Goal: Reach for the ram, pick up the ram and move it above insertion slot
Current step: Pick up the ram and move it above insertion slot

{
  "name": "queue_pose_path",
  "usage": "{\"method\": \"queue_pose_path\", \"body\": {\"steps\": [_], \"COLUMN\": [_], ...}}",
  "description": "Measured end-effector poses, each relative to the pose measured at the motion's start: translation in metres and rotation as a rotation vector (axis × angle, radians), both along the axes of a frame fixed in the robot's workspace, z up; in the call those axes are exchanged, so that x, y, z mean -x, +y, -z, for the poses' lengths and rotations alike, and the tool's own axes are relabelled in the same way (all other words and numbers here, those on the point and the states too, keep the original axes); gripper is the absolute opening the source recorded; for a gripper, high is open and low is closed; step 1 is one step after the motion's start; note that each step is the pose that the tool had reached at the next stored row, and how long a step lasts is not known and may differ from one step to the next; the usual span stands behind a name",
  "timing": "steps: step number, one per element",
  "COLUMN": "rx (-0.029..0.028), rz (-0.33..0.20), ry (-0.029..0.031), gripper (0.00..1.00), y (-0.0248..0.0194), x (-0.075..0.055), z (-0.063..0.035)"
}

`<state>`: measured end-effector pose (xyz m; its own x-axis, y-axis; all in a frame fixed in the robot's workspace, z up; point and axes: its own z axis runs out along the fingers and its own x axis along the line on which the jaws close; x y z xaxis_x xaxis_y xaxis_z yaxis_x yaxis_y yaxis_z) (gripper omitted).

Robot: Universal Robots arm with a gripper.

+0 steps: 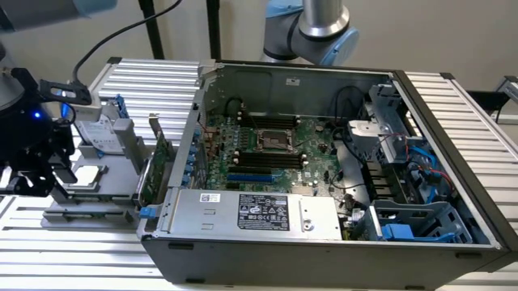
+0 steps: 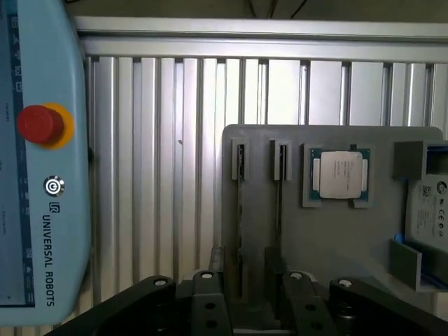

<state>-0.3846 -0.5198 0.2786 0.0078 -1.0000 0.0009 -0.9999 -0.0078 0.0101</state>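
Hand [image 2: 245, 269] is noted open: dark fingers [image 2: 208, 297] are parted to either side of the ram [image 2: 240, 210]; whether they touch it cannot be told. The ram is stood on edge in a slot of the grey holder [image 2: 336, 245], set on the slatted bench [image 2: 154, 175]. A processor chip [image 2: 341, 175] is seated nearby in the holder. "UNIVERSAL ROBOTS" is read on the pale blue pendant [image 2: 42, 231], beside its red stop button [image 2: 40, 124]. The power-supply label [image 1: 263, 213] in the open computer case [image 1: 453, 182] cannot be read.
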Motion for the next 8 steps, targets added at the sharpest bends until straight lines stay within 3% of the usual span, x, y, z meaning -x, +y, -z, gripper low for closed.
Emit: {"method": "queue_pose_path", "body": {"steps": [8], "rx": [0.0001], "rz": [0.0], "ry": [0.0001], "gripper": [0.36], "y": [-0.0009], "x": [-0.001], "z": [0.0144]}}
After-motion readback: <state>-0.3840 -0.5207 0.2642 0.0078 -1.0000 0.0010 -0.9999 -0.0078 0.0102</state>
